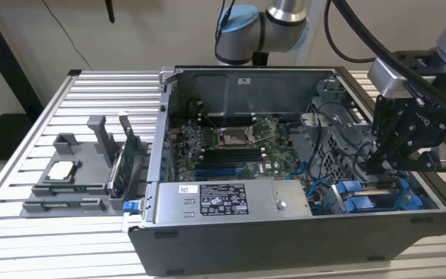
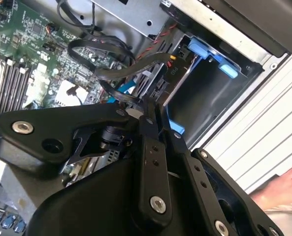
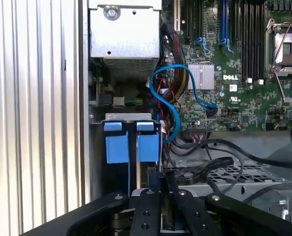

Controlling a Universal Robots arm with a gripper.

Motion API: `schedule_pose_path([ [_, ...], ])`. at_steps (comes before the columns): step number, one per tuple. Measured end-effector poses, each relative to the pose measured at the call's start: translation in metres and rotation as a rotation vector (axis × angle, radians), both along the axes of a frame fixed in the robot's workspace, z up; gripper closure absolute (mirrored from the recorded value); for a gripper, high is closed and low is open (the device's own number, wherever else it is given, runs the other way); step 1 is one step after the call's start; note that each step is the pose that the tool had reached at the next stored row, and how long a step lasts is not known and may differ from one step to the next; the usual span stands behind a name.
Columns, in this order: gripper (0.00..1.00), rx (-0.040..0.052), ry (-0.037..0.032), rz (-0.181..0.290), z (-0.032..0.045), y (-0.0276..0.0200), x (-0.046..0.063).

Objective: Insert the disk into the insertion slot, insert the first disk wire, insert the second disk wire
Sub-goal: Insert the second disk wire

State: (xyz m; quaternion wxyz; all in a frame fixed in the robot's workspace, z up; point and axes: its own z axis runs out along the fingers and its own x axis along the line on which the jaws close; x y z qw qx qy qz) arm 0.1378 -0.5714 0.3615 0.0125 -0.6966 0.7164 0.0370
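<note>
Gripper (image 1: 399,165), lower right of the exterior view, at about the height of the case's rim. Fingers (image 2: 148,115) are pressed together, apparently on the end of a black wire (image 2: 94,44). Just beyond, the disk (image 2: 178,73) is seen seated in the slot (image 2: 205,51). Risks judged: a skewed connector could be jammed against the disk, or the slack loop snagged on nearby leads (image 2: 155,37).

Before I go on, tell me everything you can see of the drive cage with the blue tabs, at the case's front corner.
The drive cage is dark grey metal, set in the open computer case's corner at the exterior view's right, beside the grey power supply. Two bright blue plastic tabs stand side by side at its mouth. Black cables loop past it. The pincer hangs just above it, black fingers close together.
</note>
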Motion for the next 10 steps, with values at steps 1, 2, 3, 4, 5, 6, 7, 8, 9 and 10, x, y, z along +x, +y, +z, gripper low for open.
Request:
schedule_pose_path([
  [1, 0.84, -0.0002, 0.0, -0.002, -0.0001, -0.0001, 0.0],
  [2, 0.84, -0.0002, 0.0, -0.002, -0.0001, -0.0001, 0.0],
  [3, 0.84, -0.0003, 0.0, -0.002, -0.0001, -0.0001, 0.0],
  [4, 0.84, -0.0003, 0.0, -0.002, -0.0001, -0.0001, 0.0],
  [5, 0.84, -0.0003, 0.0, -0.002, -0.0001, -0.0001, 0.0],
  [6, 0.84, -0.0001, 0.0, -0.002, -0.0002, -0.0001, 0.0],
  [7, 0.84, -0.0001, 0.0, -0.002, -0.0003, -0.0001, 0.0],
  [8, 0.84, -0.0001, 0.0, -0.002, -0.0005, -0.0001, 0.0],
  [9, 0.84, -0.0001, 0.0, -0.002, -0.0008, -0.0001, 0.0],
  [10, 0.84, 0.0, -0.0001, -0.002, -0.0011, -0.0002, 0.0001],
])
